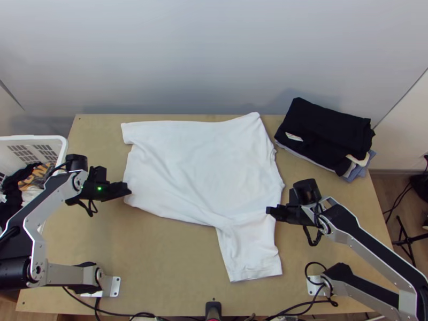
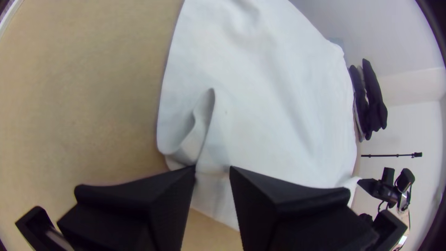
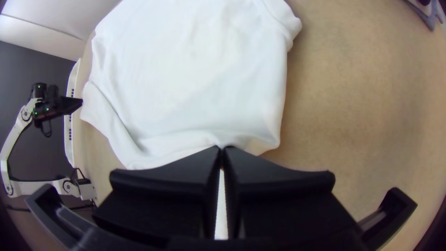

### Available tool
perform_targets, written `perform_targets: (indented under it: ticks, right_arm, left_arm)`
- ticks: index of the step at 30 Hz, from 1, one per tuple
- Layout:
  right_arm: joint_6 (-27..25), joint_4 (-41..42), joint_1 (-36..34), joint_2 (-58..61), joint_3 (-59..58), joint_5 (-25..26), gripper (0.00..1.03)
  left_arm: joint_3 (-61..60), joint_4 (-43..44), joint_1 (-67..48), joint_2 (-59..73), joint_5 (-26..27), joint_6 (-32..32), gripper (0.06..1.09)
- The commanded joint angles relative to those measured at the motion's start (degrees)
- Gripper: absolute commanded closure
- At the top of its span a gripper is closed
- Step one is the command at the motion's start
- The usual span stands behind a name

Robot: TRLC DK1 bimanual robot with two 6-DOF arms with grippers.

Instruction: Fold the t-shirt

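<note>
The white t-shirt (image 1: 203, 166) lies mostly spread on the table, one sleeve pointing to the near edge. At its left edge is my left gripper (image 1: 128, 190); in the left wrist view the left gripper (image 2: 213, 169) stands open, a raised crease of cloth (image 2: 204, 121) between and beyond its fingertips. My right gripper (image 1: 269, 210) is at the shirt's right side, just above the near sleeve. In the right wrist view the right gripper (image 3: 221, 148) is shut on the shirt's edge (image 3: 241, 139), which is drawn up slightly in folds.
Dark folded clothes (image 1: 329, 134) are stacked at the table's back right corner, with lighter cloth beneath. A white basket (image 1: 59, 140) holding clothes stands beyond the table's left edge. Bare table (image 1: 160, 257) lies in front of the shirt, cables along the near edge.
</note>
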Motion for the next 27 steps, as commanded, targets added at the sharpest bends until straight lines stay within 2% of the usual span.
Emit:
perform_targets:
  ticks: [1, 2, 7, 12, 14, 17, 19, 21, 24, 27]
  right_arm:
    - [0.1, 0.1, -0.1, -0.1, -0.1, 0.1, 1.00]
    - [0.2, 0.1, -0.1, -0.2, 0.0, 0.1, 1.00]
    - [1.1, -1.6, -3.9, -0.4, 2.5, -0.3, 1.00]
    - [-1.2, -5.2, -11.8, 0.5, 8.4, -6.6, 1.00]
    - [-1.5, -5.2, -12.9, 0.9, 11.2, -8.1, 1.00]
    - [-5.4, -3.0, -13.2, 1.6, 15.6, -8.0, 1.00]
    - [-6.1, -2.3, -13.4, 3.4, 19.0, -8.0, 1.00]
    - [-6.2, -2.3, -14.3, 5.9, 22.8, -8.1, 1.00]
    - [-6.5, -0.7, -15.5, 11.0, 29.2, -8.0, 1.00]
    - [-6.1, -0.5, -16.5, 19.0, 39.0, -7.9, 1.00]
  left_arm:
    - [-2.9, 6.8, -2.6, -1.3, 0.1, -3.9, 0.94]
    - [-4.2, 10.0, -2.9, -2.9, 0.1, -5.9, 1.06]
    - [-3.1, 10.9, -3.5, -5.6, 0.2, -9.5, 1.05]
    - [4.5, 8.7, 0.4, -10.7, 0.5, -15.3, 1.05]
    - [7.2, 8.1, 0.8, -12.8, 0.5, -17.5, 1.05]
    - [9.6, 8.7, 0.4, -16.1, 0.4, -20.5, 1.05]
    - [10.0, 11.2, -0.7, -18.0, 0.3, -23.1, 1.05]
    - [10.0, 15.1, -1.7, -18.6, -1.1, -25.5, 1.05]
    - [11.0, 20.7, -4.2, -17.0, -6.4, -29.4, 1.05]
    - [15.4, 22.1, -6.4, -12.1, -9.1, -30.4, 1.05]
